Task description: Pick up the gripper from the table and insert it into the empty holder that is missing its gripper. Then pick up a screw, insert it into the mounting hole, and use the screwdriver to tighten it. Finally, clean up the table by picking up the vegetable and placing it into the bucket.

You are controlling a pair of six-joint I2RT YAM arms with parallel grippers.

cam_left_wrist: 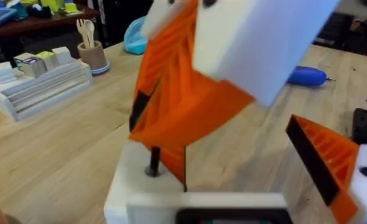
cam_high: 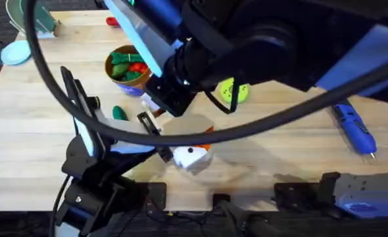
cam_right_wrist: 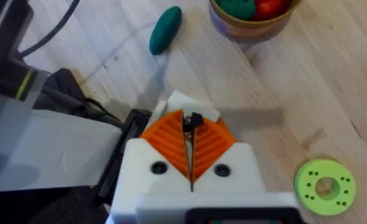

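Vegetable [cam_right_wrist: 165, 28] lying beside bucket [cam_right_wrist: 252, 18], right tool [cam_right_wrist: 191, 163] angled down, pads clenched on small dark part.

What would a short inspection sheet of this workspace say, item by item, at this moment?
Surface: wooden table, no spills seen.
Job's things: vegetable lying near the bucket, apart from it; screwdriver lying at the right.
Clutter: green disc; pale-blue dish; white rack.
Grippers: right gripper shut on a small dark part; left gripper open.
Cables: black cable arching over the table.
Surroundings: another table behind.
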